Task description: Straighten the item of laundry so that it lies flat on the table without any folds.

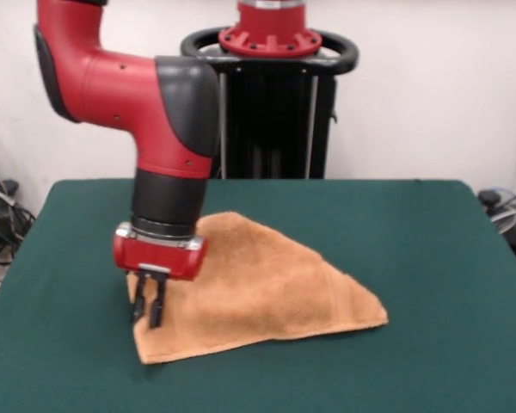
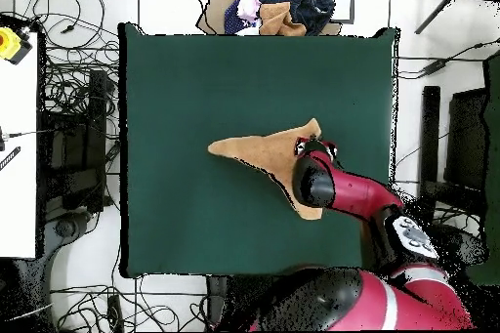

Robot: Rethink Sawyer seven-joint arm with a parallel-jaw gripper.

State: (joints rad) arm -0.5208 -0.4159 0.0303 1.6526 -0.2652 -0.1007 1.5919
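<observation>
From across the table (image 1: 464, 258), the gripper (image 1: 148, 311) hangs at the towel (image 1: 267, 292)'s nine o'clock corner, fingers narrow and nothing visibly pinched. The folded towel lies mid-table, its long axis running toward four o'clock, away from the gripper.

The table (image 1: 430, 258) is a wide rectangle covered in dark green cloth. One thing lies on it: an orange-tan towel (image 1: 267, 292), folded into a rough triangle. In the front view the towel sits near the middle, toward 7 o'clock, its long point reaching toward 4 o'clock; green shows on every side of it.
</observation>
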